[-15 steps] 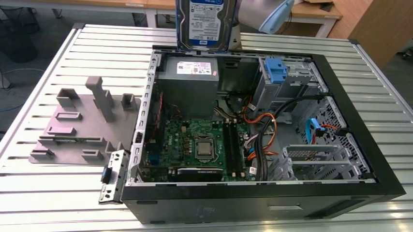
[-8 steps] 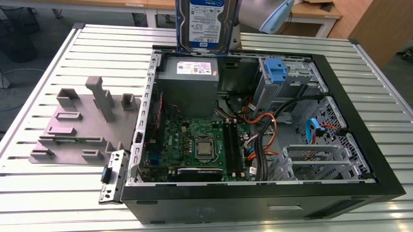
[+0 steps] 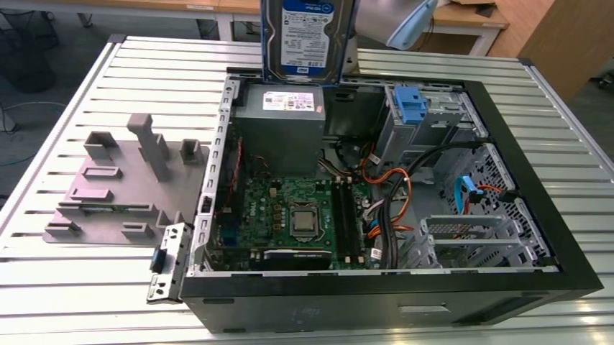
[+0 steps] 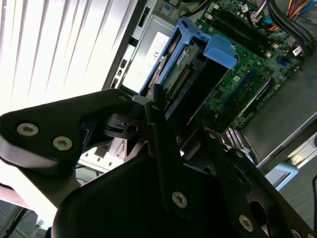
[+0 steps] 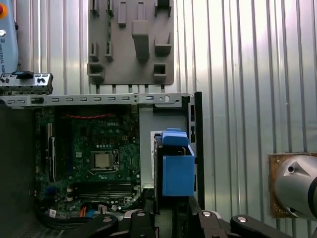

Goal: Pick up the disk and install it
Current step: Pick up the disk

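Note:
The disk (image 3: 307, 39), a silver-grey drive with a white-and-blue label in a blue rail frame, hangs upright in the air over the back edge of the open computer case (image 3: 384, 291), just above the power-supply box (image 3: 283, 129). In the first wrist view my gripper (image 5: 171, 215) is shut on the disk (image 5: 177, 171), whose blue frame points down toward the case. In the second wrist view the black fingers (image 4: 161, 129) clamp the disk (image 4: 185, 74) by one end.
A grey moulded holder (image 3: 125, 180) with upright posts lies on the slatted table at the exterior view's left of the case. Inside the case are the motherboard (image 3: 298, 215), loose cables (image 3: 393, 187) and a drive bay with a blue latch (image 3: 410, 108).

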Tool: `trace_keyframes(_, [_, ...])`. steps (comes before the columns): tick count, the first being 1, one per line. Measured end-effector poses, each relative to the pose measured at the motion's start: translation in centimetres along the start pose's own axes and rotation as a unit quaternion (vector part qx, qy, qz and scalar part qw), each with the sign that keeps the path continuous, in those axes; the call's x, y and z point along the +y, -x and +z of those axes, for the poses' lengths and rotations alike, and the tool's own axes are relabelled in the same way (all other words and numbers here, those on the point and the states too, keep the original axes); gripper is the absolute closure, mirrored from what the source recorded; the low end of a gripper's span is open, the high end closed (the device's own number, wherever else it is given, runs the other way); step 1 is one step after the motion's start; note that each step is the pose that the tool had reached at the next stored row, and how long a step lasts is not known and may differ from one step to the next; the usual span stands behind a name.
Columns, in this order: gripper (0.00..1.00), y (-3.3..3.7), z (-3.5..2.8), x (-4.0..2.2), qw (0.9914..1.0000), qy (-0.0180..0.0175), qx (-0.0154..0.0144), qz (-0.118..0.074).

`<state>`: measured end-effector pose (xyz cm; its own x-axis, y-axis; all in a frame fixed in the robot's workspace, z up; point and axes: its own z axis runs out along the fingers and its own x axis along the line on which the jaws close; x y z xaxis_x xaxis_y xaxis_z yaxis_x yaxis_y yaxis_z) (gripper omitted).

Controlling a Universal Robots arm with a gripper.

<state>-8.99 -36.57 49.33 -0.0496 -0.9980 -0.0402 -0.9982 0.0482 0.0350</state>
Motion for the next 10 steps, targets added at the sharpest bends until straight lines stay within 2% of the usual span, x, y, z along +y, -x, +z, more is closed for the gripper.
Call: trace_keyframes(10, [0.65, -0.31, 0.01, -0.08, 1.00000, 0.0000, 0.0000, 0.000])
